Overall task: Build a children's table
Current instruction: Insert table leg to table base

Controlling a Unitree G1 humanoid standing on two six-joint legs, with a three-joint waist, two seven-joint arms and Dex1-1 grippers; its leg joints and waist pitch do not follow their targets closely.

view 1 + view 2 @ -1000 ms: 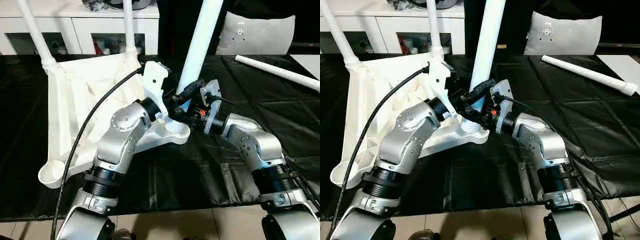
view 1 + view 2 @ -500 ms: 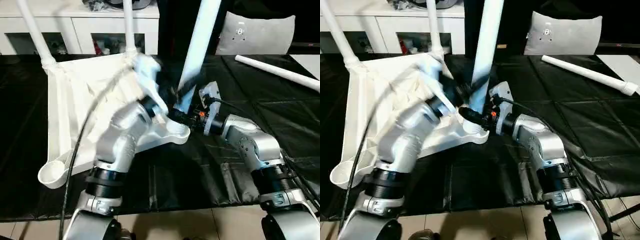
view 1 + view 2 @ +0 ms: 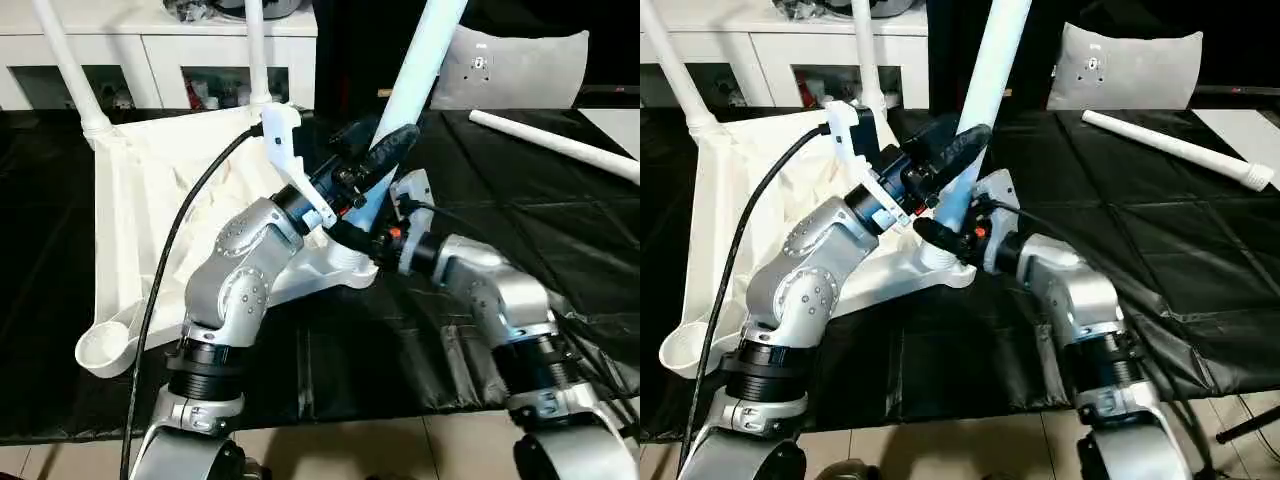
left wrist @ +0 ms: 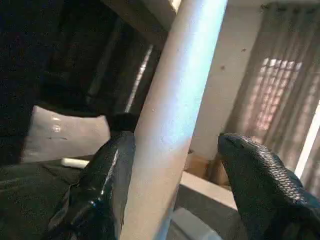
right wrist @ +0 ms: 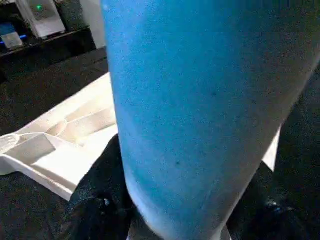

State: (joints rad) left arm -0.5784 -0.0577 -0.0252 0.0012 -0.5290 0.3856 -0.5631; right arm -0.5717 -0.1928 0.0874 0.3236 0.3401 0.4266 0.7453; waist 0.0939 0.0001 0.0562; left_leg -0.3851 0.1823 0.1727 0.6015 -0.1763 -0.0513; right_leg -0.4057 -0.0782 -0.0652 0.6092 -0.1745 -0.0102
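Black mat (image 3: 500, 200), leg (image 3: 415, 70) btwn apart left end effector (image 4: 175, 165) fingers, right end effector (image 3: 940, 240) clamped low on leg

Even indoor light keeps the head views sharp, while the wrist views are dim (one washed blue).

White cabinet (image 3: 150, 45), grey cushion (image 3: 520, 68), curtained window (image 4: 280, 100)

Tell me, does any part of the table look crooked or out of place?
Yes. The leg in the near corner socket leans to the right, while the two far legs stand almost straight. A fourth leg lies loose on the black sheet.
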